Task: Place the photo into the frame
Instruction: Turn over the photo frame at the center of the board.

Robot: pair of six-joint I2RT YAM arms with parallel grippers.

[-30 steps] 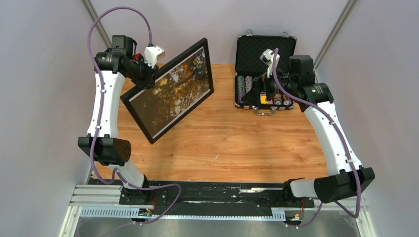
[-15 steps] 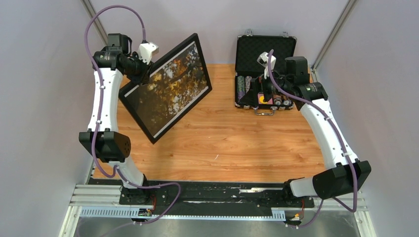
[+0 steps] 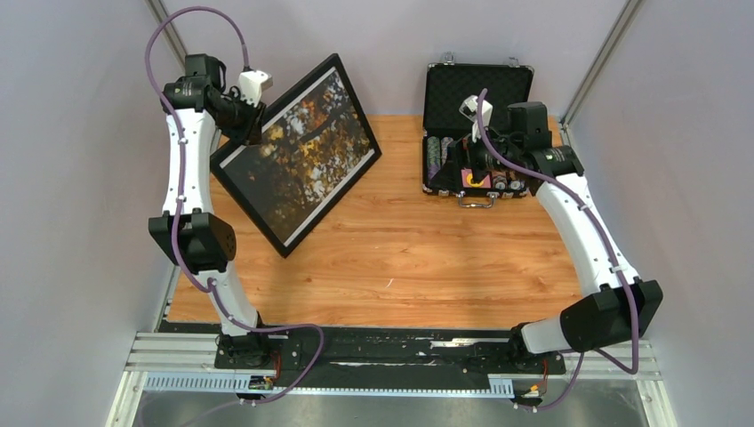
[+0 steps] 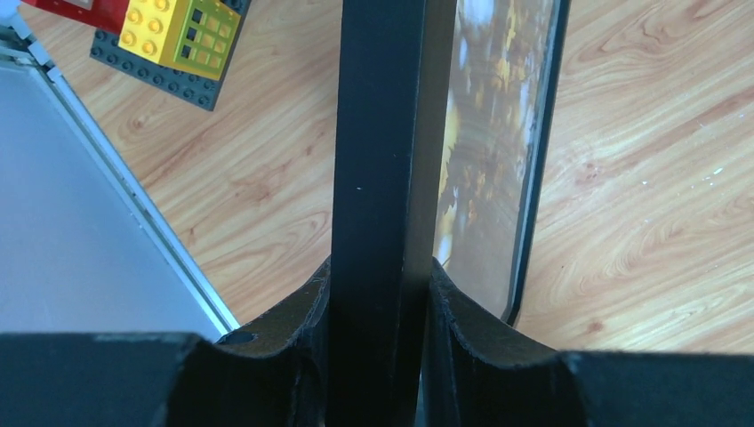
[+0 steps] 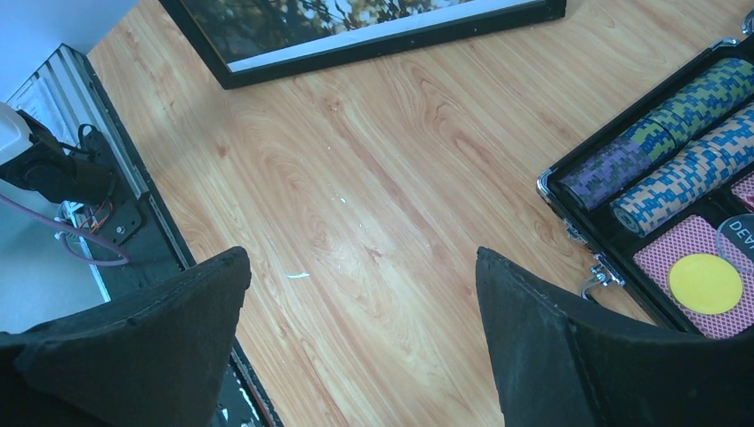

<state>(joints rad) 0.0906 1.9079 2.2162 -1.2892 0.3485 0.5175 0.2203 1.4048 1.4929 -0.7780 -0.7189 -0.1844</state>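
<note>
The light wooden tabletop (image 3: 400, 258) carries two arms. On the right, the right gripper (image 5: 360, 267) hangs with its jaws wide apart and nothing between them, over bare wood just beside an open black hard-shell chip case (image 3: 478, 89). Two rolls of striped chips (image 5: 662, 156) lie side by side in the case, next to one red patterned card deck (image 5: 676, 253) with one yellow round disc (image 5: 705, 283) on it. The case stands well apart from the picture.

On the left, the left gripper (image 4: 381, 285) clamps both fingers on one rail of the thin black rectangular picture frame (image 3: 248, 211), held tilted over the far left of the table. Whether its low corner touches the wood cannot be told. One yellow-green toy brick (image 4: 182, 27) on a dark grey studded plate (image 4: 151, 69) lies beyond it.

The glossy rectangular photo (image 3: 302, 156) sits inside the frame. It shows dark trees with orange, yellow and white foliage.
</note>
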